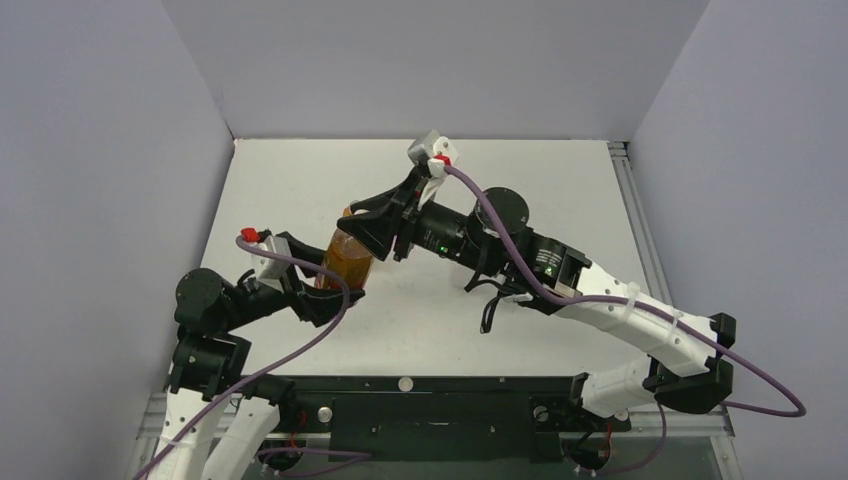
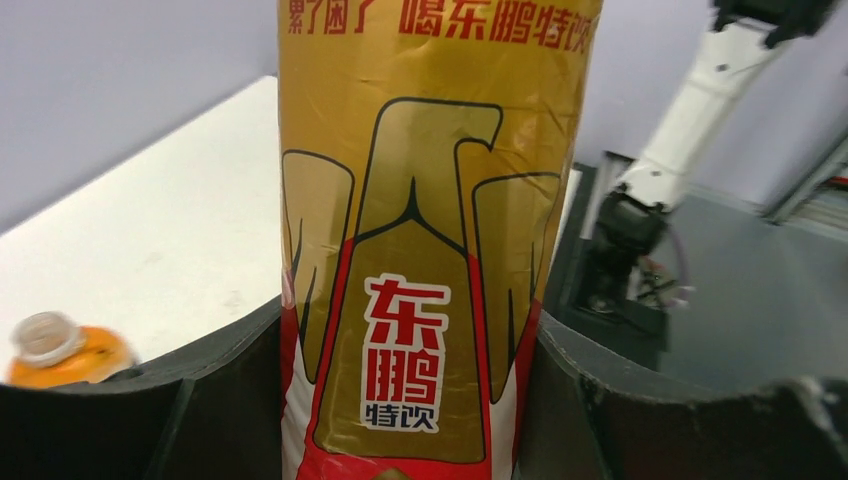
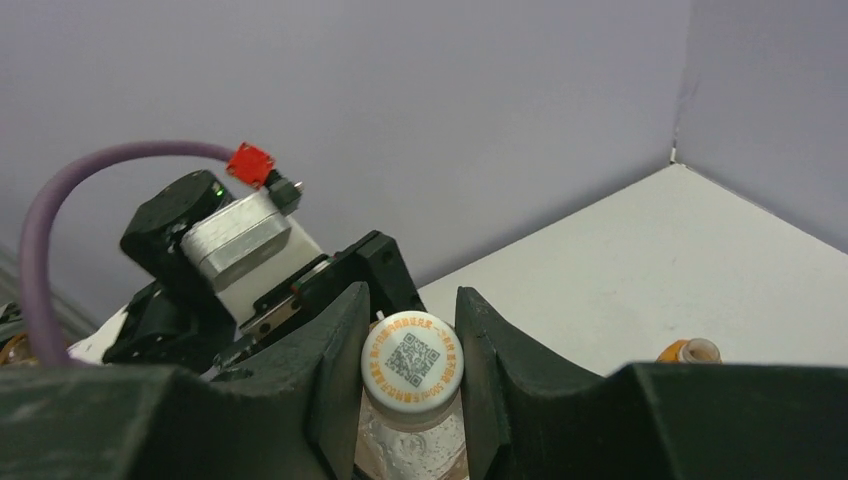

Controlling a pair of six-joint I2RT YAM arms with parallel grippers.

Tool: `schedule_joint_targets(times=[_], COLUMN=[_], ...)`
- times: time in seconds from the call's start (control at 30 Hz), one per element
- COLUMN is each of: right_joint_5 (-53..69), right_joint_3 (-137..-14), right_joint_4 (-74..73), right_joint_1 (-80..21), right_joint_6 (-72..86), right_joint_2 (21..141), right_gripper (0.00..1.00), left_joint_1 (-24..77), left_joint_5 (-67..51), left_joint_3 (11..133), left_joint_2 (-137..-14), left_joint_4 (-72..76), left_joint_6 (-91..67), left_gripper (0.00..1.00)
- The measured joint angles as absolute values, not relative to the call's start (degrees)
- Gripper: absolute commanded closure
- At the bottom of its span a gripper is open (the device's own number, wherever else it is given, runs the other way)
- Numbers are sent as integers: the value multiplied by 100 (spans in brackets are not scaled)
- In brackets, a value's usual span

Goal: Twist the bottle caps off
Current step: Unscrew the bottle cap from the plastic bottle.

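The right gripper had its fingers pinched on the white cap, printed with a square code, atop the gold-labelled bottle. The left gripper clamped that bottle's body from both sides, toward nine o'clock of the middle of the white table. An orange bottle rested on the table at eight o'clock in the left wrist view, and pale lilac-grey walls closed three sides.
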State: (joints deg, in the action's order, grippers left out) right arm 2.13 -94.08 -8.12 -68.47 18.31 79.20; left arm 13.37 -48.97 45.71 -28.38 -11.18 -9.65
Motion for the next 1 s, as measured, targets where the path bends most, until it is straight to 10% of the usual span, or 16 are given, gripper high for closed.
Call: schedule_joint_targets(times=[0.4,0.5,0.6,0.67,1.0], right_joint_5=[3291,3557,3594,3524,473], right_joint_3=[-8506,-8517,-8628,-8770,-9537], right_joint_4=[1162,1337,1133,838,-611], right_joint_1=[-6049,-6031,-6049,-6104,-6757], right_joint_6=[2714,2794,2685,2615,2281], right_joint_2=[7516,7579,7579,7579,7470], right_gripper=[99,85,37,24,26], left_joint_1=[1358,1363,1367,1365,1365], left_joint_5=[-6431,-6521,-6539,-6471,-5192], left_joint_3=[4880,4895,4901,4901,4893], left_joint_2=[-3157,-3129,-3116,-3116,-3068], left_joint_4=[-287,-270,-272,-301,-838], left_joint_6=[-2786,-2853,-2834,-2779,-1715], left_gripper=[100,100,100,100,100])
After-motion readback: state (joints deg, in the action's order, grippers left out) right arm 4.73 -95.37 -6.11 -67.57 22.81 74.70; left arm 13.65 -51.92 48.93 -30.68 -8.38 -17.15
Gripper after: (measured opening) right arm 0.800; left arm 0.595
